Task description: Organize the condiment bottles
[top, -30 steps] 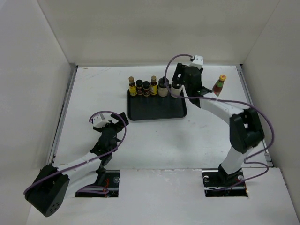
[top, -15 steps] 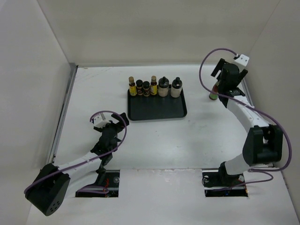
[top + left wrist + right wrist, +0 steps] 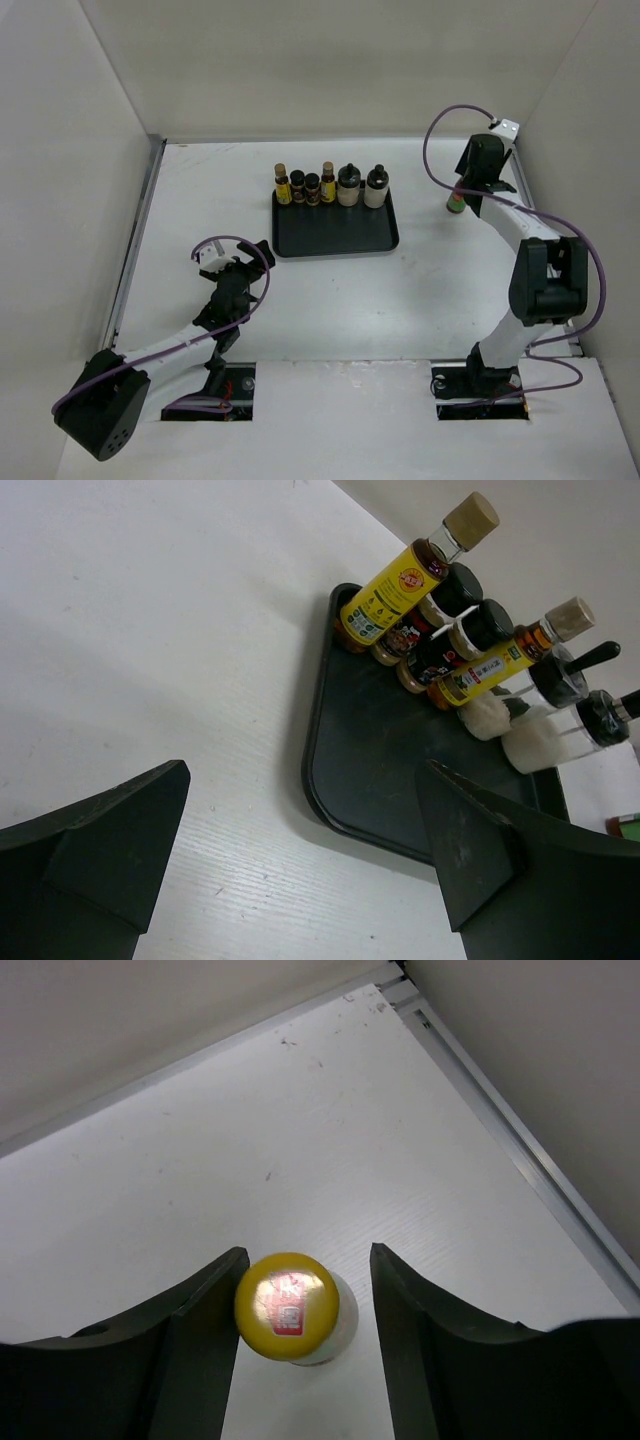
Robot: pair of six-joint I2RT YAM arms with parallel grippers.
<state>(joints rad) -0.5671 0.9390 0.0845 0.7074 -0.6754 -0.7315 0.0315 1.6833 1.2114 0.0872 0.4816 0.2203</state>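
The red bottle [image 3: 455, 203] with a yellow cap [image 3: 286, 1305] stands on the table right of the black tray [image 3: 335, 238]. My right gripper [image 3: 463, 188] [image 3: 309, 1253] straddles its cap. The left finger touches the cap, and a gap shows at the right finger. On the tray's far edge stand two slim brown bottles with yellow labels [image 3: 283, 186] [image 3: 328, 183], two short dark jars [image 3: 305, 188] and two whitish bottles with black caps [image 3: 348, 187] [image 3: 375, 188]. My left gripper [image 3: 258, 250] [image 3: 302, 770] hangs open near the tray's front left corner, holding nothing.
A metal rail [image 3: 525, 190] runs along the table's right edge, well to the right of the red bottle, with the side wall beyond it. The bare front half of the tray [image 3: 400, 770] lies just ahead of my left fingers.
My right arm swung from the whitish bottles on the tray out to the red bottle at the right, dropped over it, and its jaws narrowed round the cap. The left arm stayed still.
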